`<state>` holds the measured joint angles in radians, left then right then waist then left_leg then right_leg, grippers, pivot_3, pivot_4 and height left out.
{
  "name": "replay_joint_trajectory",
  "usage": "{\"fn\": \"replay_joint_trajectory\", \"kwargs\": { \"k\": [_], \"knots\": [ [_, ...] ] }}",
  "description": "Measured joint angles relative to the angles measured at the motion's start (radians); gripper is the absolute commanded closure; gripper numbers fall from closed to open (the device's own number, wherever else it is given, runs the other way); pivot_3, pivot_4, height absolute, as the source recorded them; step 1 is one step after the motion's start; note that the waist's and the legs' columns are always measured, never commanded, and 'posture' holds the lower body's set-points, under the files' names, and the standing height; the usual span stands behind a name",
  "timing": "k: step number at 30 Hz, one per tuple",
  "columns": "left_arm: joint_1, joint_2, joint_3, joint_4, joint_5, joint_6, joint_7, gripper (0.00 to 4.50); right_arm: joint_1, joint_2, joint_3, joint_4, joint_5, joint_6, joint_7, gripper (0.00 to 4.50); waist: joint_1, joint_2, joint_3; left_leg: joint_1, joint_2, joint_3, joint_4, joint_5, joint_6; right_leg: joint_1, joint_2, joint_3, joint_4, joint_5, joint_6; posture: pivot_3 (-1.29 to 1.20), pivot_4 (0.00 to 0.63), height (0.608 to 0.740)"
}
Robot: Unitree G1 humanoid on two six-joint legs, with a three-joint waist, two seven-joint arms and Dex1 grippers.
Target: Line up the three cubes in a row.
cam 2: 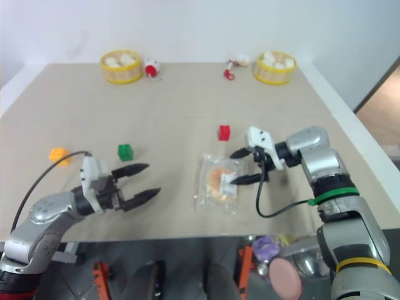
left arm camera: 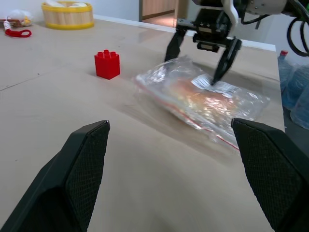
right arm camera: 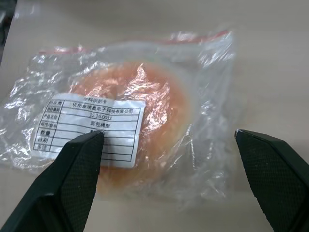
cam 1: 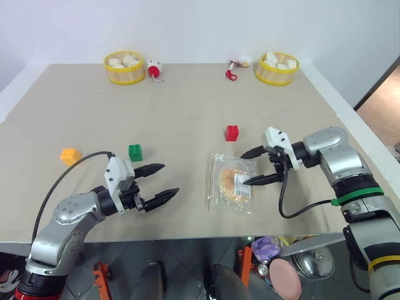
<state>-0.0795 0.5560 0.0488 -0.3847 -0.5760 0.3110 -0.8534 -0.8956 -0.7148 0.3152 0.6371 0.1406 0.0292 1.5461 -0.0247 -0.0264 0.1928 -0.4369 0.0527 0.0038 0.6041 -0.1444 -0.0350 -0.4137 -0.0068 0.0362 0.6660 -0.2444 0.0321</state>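
Hovering wide open and empty over the clear bag with a bun (cam 1: 232, 182), right pincer (cam 1: 254, 166), left pincer (cam 1: 161, 181) also wide open holding nothing, red cube (cam 1: 232, 132) mid-tabletop (cam 1: 187, 100), green cube (cam 1: 135, 152) and orange-yellow cube (cam 1: 70, 155) off left

You have a beige table (cam 1: 187, 94) against a plain white wall (cam 1: 200, 25); wood floor (cam 1: 381, 112) at right.

Bag label (right arm camera: 94, 126) print partly readable.
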Motion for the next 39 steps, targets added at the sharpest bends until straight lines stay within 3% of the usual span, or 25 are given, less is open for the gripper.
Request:
{"fn": "replay_joint_trajectory", "kwargs": {
  "k": [12, 15, 16, 26, 39],
  "knots": [
    [0.025, -0.028, 0.024, -0.017, -0.001, -0.002, 0.041, 0.34, -0.073, 0.080, 0.038, 0.135, -0.153, -0.178, -0.057, 0.00, -0.002, -0.005, -0.004, 0.010, 0.001, 0.002, 0.001, 0.001, 0.000, 0.008, 0.001, 0.004, 0.000, 0.001, -0.007, 0.00, 0.150, 0.740],
    [0.025, -0.029, 0.027, -0.017, 0.001, -0.007, 0.044, 0.31, -0.078, 0.087, 0.038, 0.144, -0.167, -0.197, -0.062, 0.75, -0.002, -0.007, -0.005, 0.011, 0.001, 0.005, 0.001, 0.001, 0.000, 0.008, 0.001, 0.006, 0.000, 0.002, -0.007, 0.00, 0.150, 0.740],
    [0.025, -0.030, 0.027, -0.017, 0.001, -0.008, 0.046, 0.31, -0.079, 0.091, 0.039, 0.149, -0.170, -0.203, -0.058, 1.25, -0.002, -0.007, -0.005, 0.012, 0.002, 0.006, 0.001, 0.001, 0.000, 0.008, 0.001, 0.007, 0.000, 0.002, -0.007, 0.00, 0.150, 0.740],
    [-0.001, -0.031, 0.027, 0.002, 0.018, -0.021, 0.058, 0.31, -0.079, 0.091, 0.038, 0.164, -0.191, -0.239, -0.044, 4.46, -0.003, -0.009, -0.006, 0.014, 0.004, 0.014, 0.001, 0.001, 0.000, 0.008, 0.001, 0.012, 0.000, 0.003, -0.007, 0.00, 0.150, 0.740],
    [-0.044, -0.051, 0.005, 0.042, 0.027, -0.031, 0.038, 0.31, -0.076, 0.074, 0.026, 0.150, -0.190, -0.175, -0.041, 4.46, -0.001, -0.009, -0.006, 0.014, 0.005, 0.018, 0.001, 0.001, 0.000, 0.007, 0.000, 0.013, 0.000, 0.003, -0.007, 0.00, 0.150, 0.740]
  ]
}}
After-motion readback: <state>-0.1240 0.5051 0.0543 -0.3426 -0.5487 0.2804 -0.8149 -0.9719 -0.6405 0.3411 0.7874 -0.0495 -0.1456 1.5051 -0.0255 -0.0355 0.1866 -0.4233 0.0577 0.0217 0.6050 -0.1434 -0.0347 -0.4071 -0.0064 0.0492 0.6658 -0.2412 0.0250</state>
